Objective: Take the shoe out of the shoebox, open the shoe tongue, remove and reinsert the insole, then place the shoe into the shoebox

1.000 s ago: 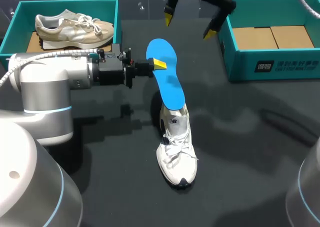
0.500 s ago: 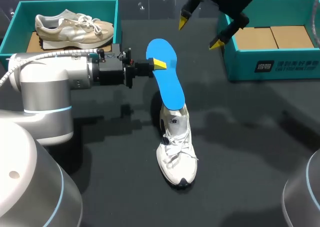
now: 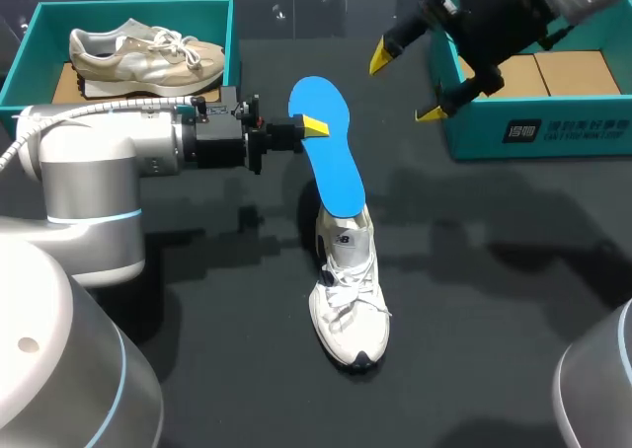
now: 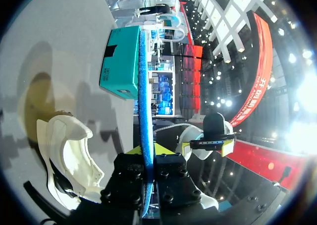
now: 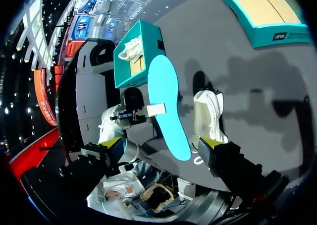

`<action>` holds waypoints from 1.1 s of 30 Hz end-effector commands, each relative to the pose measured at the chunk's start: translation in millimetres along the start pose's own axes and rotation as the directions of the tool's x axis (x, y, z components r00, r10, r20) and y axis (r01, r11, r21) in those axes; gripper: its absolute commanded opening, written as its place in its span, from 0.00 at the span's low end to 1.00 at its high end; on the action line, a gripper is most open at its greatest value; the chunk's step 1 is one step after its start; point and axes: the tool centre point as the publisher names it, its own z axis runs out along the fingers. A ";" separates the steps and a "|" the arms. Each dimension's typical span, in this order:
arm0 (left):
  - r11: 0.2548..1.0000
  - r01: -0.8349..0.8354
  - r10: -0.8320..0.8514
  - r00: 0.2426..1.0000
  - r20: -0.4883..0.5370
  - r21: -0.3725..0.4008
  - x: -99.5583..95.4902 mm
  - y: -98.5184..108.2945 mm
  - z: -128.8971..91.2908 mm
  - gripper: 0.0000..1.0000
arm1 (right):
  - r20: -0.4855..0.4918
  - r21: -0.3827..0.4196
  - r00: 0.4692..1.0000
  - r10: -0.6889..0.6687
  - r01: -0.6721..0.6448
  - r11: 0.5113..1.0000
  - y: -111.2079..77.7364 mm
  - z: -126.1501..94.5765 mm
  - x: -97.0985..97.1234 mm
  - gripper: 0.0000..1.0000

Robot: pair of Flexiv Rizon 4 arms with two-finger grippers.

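Note:
The blue insole (image 3: 331, 162) is held roughly level over mid-table, its near end above the white shoe (image 3: 348, 290), which lies toe toward the front edge. My left gripper (image 3: 314, 127) is shut on the insole's left edge near its far end. In the left wrist view the insole (image 4: 143, 106) runs edge-on between that gripper's (image 4: 146, 151) yellow tips, with the white shoe (image 4: 69, 155) beside it. My right gripper (image 3: 406, 85) hangs open and empty beside the right shoebox (image 3: 538, 132), right of the insole. From the right wrist view the insole (image 5: 166, 101), white shoe (image 5: 208, 116) and left gripper (image 5: 148, 110) lie ahead of my right gripper (image 5: 159, 142).
A teal shoebox (image 3: 20, 63) at the back left holds a beige shoe (image 3: 133, 48). The right shoebox holds only cardboard (image 3: 538, 73). Bare dark table lies around the white shoe and toward the front.
My right gripper has swung to the right and lower, from behind the insole to beside the right shoebox. The left arm, insole and shoe have not moved.

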 end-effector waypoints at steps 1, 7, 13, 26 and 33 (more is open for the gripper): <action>1.000 0.000 0.000 1.000 -0.001 0.002 -0.7 0.7 0.8 0.00 | -0.332 0.009 0.943 -0.010 0.014 1.000 4.0 9.0 -8.9 1.00; 1.000 0.000 0.000 1.000 -0.001 0.002 -0.7 0.7 0.8 0.00 | -0.360 0.022 0.933 0.003 0.005 1.000 5.5 18.0 -14.2 1.00; 1.000 0.000 0.000 1.000 -0.001 0.002 -0.7 0.7 0.8 0.00 | -0.390 0.029 0.921 0.008 0.003 1.000 6.8 24.2 -20.1 1.00; 0.999 -0.052 0.051 0.998 -0.030 -0.010 7.1 -1.6 -6.0 0.00 | -0.439 0.039 0.899 0.016 0.001 0.999 10.3 34.5 -30.7 1.00; 0.967 -0.254 0.253 0.965 -0.074 -0.005 22.4 -6.2 -16.3 0.00 | -0.462 0.047 0.887 0.017 0.006 0.999 10.3 39.0 -33.8 1.00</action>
